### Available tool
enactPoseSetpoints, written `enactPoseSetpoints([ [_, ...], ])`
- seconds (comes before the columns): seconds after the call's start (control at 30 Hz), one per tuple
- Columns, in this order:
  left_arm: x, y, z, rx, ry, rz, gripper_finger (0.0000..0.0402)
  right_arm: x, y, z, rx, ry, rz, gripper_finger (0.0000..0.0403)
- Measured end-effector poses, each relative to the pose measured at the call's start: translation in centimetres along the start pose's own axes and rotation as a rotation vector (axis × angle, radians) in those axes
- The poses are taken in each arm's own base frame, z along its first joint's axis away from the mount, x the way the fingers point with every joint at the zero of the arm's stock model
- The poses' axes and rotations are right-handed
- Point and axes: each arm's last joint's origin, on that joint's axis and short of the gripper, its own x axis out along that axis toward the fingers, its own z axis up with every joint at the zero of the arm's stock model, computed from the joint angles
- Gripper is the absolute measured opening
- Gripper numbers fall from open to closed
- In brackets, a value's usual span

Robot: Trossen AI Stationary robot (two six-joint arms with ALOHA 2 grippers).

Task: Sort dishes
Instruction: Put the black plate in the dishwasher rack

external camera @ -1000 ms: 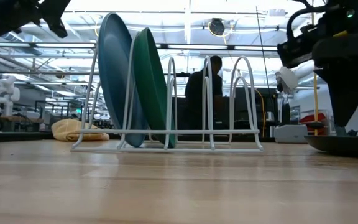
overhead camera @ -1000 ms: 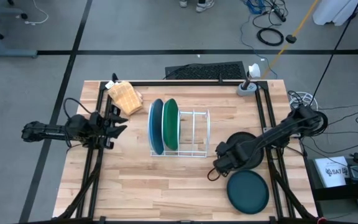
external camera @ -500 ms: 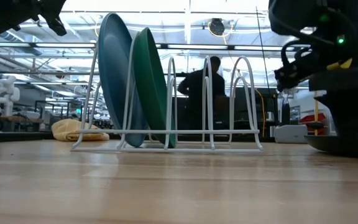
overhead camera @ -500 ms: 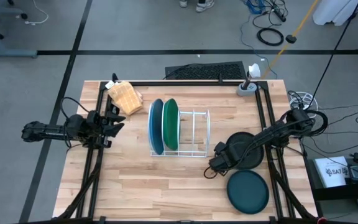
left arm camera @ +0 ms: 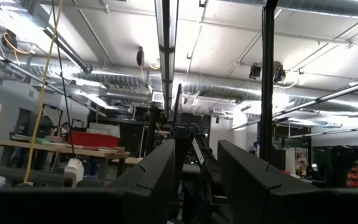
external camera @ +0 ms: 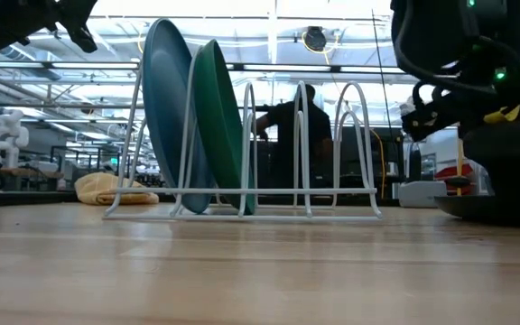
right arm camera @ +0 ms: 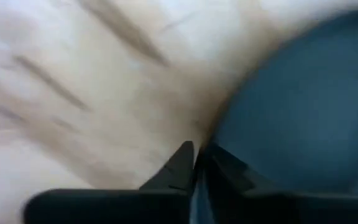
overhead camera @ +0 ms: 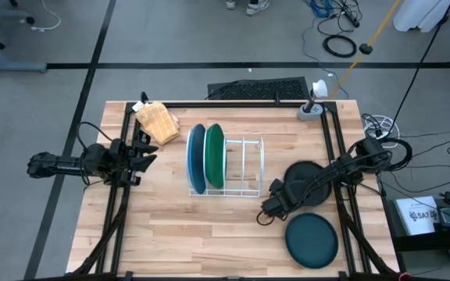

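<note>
A white wire rack (overhead camera: 244, 168) stands mid-table. The light blue plate (overhead camera: 197, 160) and the green plate (overhead camera: 214, 156) stand on edge in its left slots. The black plate (overhead camera: 301, 173) lies flat to the right of the rack. The dark teal plate (overhead camera: 312, 240) lies flat nearer the front edge. My right gripper (overhead camera: 270, 211) is down at the black plate's left-near rim, shut on it. My left gripper (overhead camera: 145, 152) hovers open at the table's left side, holding nothing. My right gripper has its fingertips (right arm camera: 185, 158) closed on the black plate's rim (right arm camera: 219, 140), at the plate's left-near edge. The fingers come from above, slanting in from the table's right. The plate lies flat on the table (external camera: 495, 209).
A tan cloth (overhead camera: 156, 121) lies at the far left corner, and a grey stand (overhead camera: 311, 109) at the far right corner. Dark frame rails run along the table's left, right and far sides. The rack's right slots (external camera: 332, 135) hold nothing. A person (external camera: 287, 126) stands beyond the table.
My right gripper has come lower at the black plate's left-near rim and shifted slightly toward the table's left edge. The plates have not moved.
</note>
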Motion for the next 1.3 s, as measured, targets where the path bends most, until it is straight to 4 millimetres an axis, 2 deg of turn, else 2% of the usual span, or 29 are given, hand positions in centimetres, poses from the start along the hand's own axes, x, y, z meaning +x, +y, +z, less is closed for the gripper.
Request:
enactPoseSetpoints([
  [0.2,0.0,0.0,0.0,0.001,0.0,0.0,0.0132,-0.9,-0.6,0.1,0.021,-0.078,-0.037,0.0006],
  [0.33,0.0,0.0,0.0,0.001,0.0,0.0,0.0132,-3.6,-0.8,0.4,0.048,-0.183,-0.068,0.0004],
  [0.43,0.0,0.0,0.0,0.001,0.0,0.0,0.0132,-6.9,-1.2,0.6,0.066,-0.298,-0.127,0.0003],
  [0.53,0.0,0.0,0.0,0.002,0.0,0.0,0.0132,-11.1,-1.7,0.8,0.088,-0.46,-0.153,0.0002],
  [0.73,0.0,0.0,0.0,0.002,0.0,0.005,0.0132,-19.5,-2.2,0.4,0.146,-0.9,-0.044,0.0002],
  [0.9,0.0,0.0,0.0,0.002,-0.001,0.008,0.0132,-23.8,-1.4,0.1,0.154,-1.171,0.044,0.0001],
  [1.1,0.0,0.0,0.0,0.002,-0.002,0.008,0.0132,-26.7,1.7,0.8,0.083,-1.346,0.193,0.0001],
  [1.2,0.0,0.0,0.0,0.002,-0.003,0.013,0.0132,-26.6,3.5,1.4,-0.008,-1.372,0.288,0.0],
  [1.3,0.0,0.1,0.0,0.002,-0.004,0.018,0.0132,-25.7,4.5,2.2,-0.054,-1.357,0.352,0.0],
])
